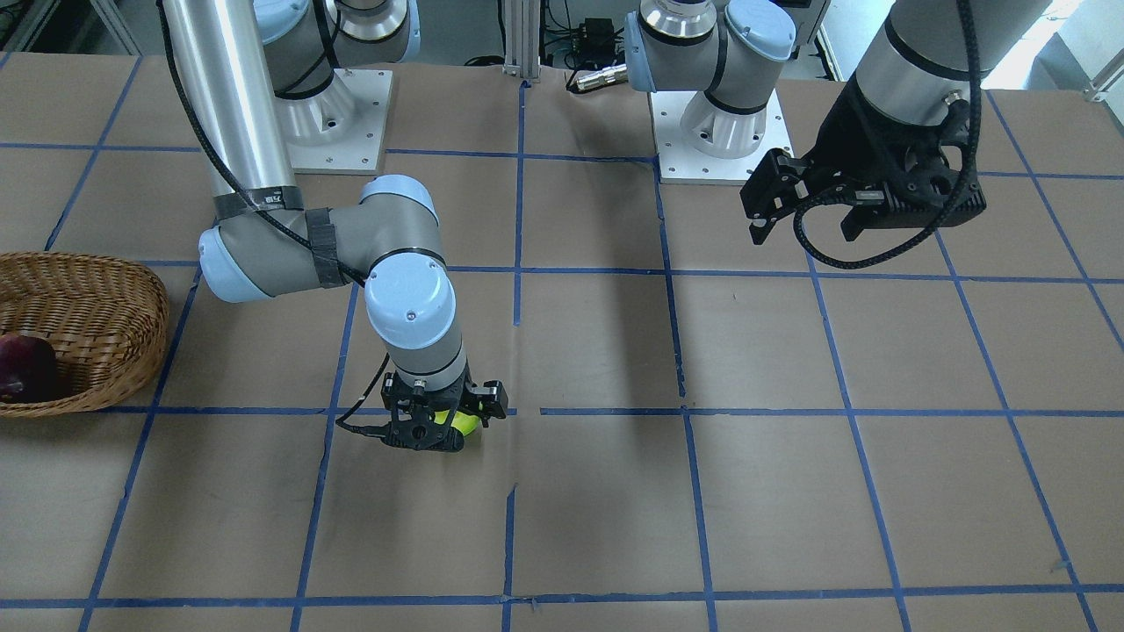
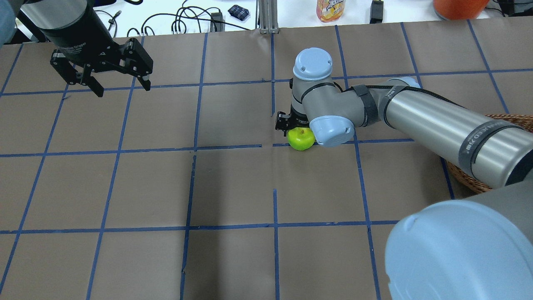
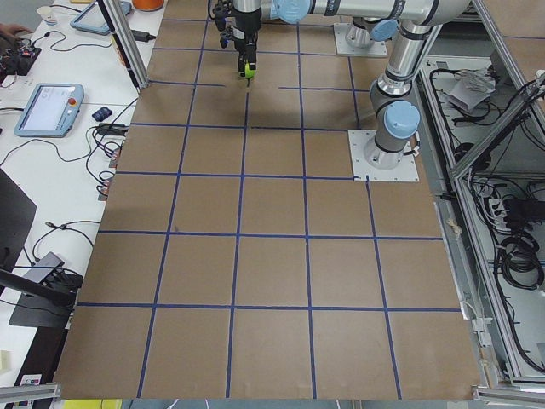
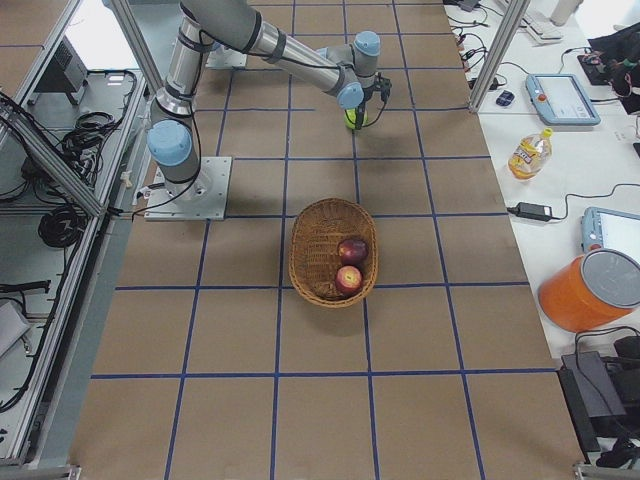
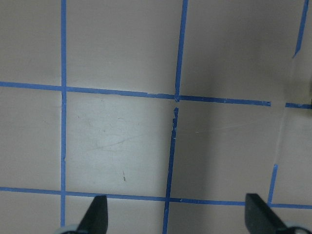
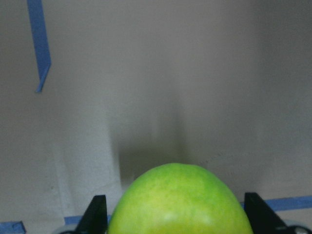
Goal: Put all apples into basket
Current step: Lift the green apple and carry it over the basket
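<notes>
The yellow-green apple (image 2: 300, 139) sits on the brown table near its middle; it also shows in the front view (image 1: 466, 425) and fills the bottom of the right wrist view (image 6: 179, 204). My right gripper (image 2: 291, 127) is down over it, open, with one finger (image 6: 95, 214) on each side. The wicker basket (image 4: 312, 250) stands to my right and holds the maroon apple (image 4: 352, 249) and the red apple (image 4: 348, 279). My left gripper (image 2: 123, 88) is open and empty, hanging high over the far left of the table.
The right arm's long link (image 2: 441, 125) runs clear of the basket's edge (image 2: 466, 179). Both arm bases (image 1: 720, 132) stand on plates at the robot's side. A side bench beyond the table holds a bottle (image 4: 527, 152), an orange container (image 4: 590, 290) and tablets.
</notes>
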`<state>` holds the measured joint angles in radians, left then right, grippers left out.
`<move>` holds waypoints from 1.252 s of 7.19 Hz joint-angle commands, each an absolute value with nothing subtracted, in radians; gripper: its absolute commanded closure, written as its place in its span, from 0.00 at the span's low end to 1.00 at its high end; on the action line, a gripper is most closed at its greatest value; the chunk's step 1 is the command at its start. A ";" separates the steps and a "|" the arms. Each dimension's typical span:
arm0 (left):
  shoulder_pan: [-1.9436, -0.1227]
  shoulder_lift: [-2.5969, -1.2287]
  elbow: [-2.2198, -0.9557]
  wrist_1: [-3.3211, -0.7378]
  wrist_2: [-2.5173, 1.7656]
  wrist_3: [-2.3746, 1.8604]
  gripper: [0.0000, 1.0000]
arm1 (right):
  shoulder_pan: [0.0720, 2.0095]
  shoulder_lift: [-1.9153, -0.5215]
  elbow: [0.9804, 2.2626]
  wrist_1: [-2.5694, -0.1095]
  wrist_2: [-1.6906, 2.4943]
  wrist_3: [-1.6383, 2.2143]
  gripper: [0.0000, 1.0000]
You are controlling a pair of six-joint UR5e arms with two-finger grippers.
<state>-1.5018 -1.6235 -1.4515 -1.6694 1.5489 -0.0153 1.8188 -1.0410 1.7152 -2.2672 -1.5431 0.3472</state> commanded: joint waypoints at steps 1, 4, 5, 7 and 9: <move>-1.503 -1.623 -1.451 -1.667 1.549 -0.011 0.00 | 1.818 -1.046 1.713 -2.252 -1.545 0.338 0.55; -1.509 -1.624 -1.454 -1.666 1.545 -0.003 0.00 | 1.655 -1.145 1.660 -2.095 -1.546 0.107 0.58; -1.509 -1.621 -1.453 -1.666 1.546 -0.002 0.00 | 1.541 -1.201 1.664 -2.044 -1.558 -0.003 0.58; -1.509 -1.620 -1.451 -1.639 1.543 -0.003 0.00 | 1.293 -1.262 1.690 -2.039 -1.556 -0.434 0.56; -1.511 -1.608 -1.457 -1.638 1.545 -0.003 0.00 | 1.125 -1.320 1.755 -2.052 -1.545 -0.668 0.56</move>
